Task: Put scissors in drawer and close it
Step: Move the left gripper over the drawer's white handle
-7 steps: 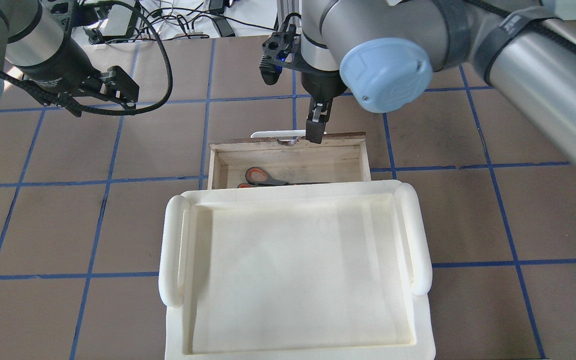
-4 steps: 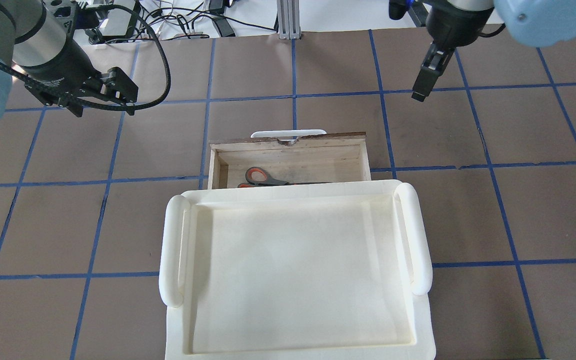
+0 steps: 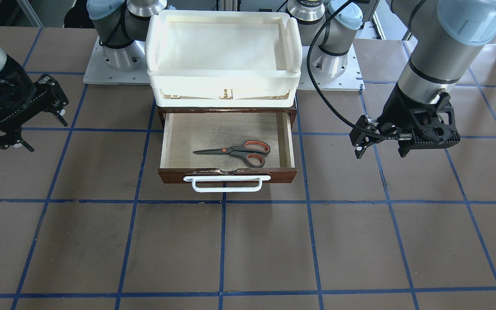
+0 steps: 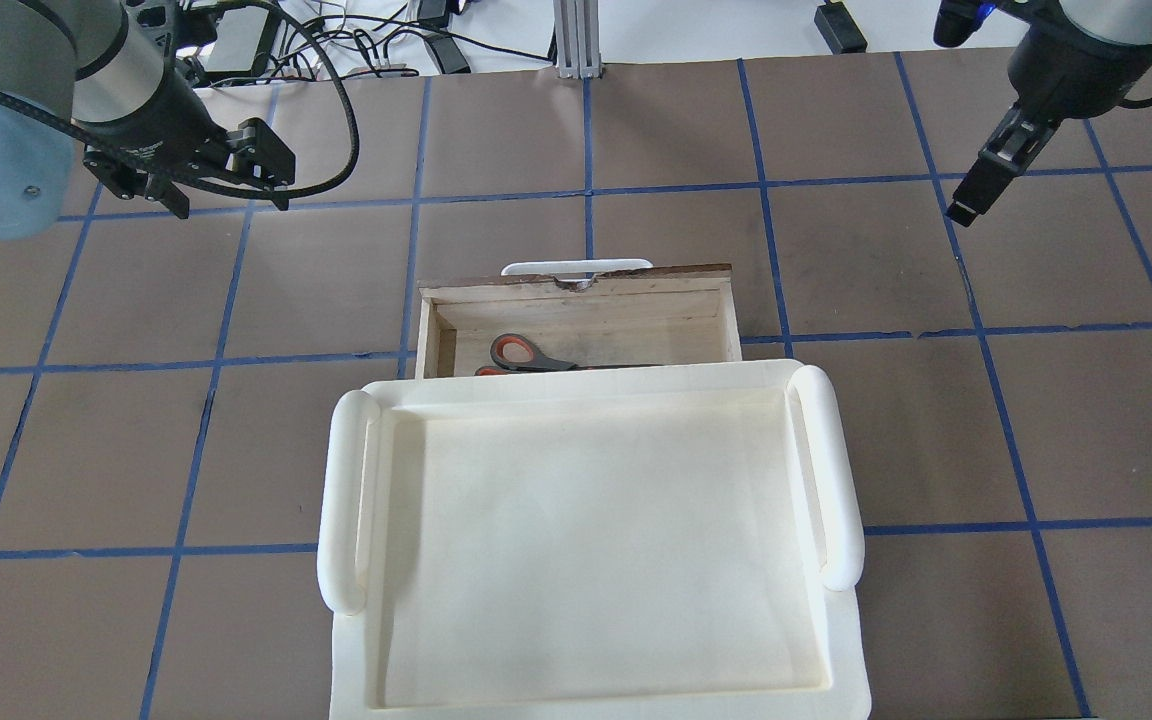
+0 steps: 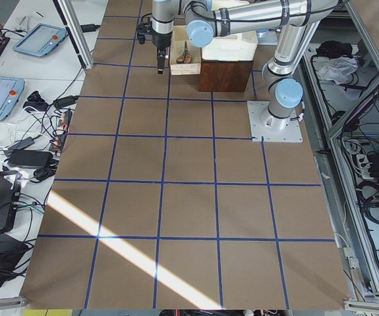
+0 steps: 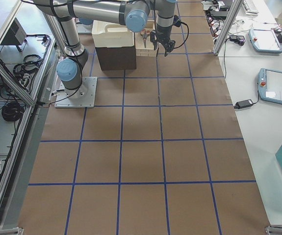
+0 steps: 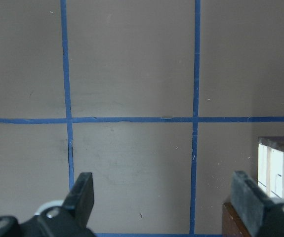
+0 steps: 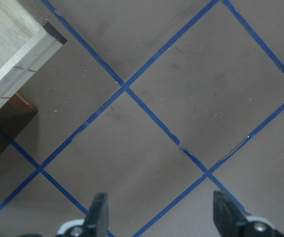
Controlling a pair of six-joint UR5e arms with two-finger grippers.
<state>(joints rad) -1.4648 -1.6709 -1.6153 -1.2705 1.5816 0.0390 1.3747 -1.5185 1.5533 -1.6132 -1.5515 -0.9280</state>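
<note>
The scissors (image 3: 235,152) lie flat in the pulled-out drawer (image 3: 170,175), midway along the desk (image 3: 274,249) and nearer the robot's edge, with their blades toward the right end. The left gripper (image 7: 166,200) hangs wide open toward the left end and the right gripper (image 8: 162,215) wide open toward the right end, both well apart from the scissors. The drawer's white handle (image 3: 226,184) faces the operators' edge across broad desk surface, and a cream tray (image 3: 224,82) sits above the drawer's rear.
</note>
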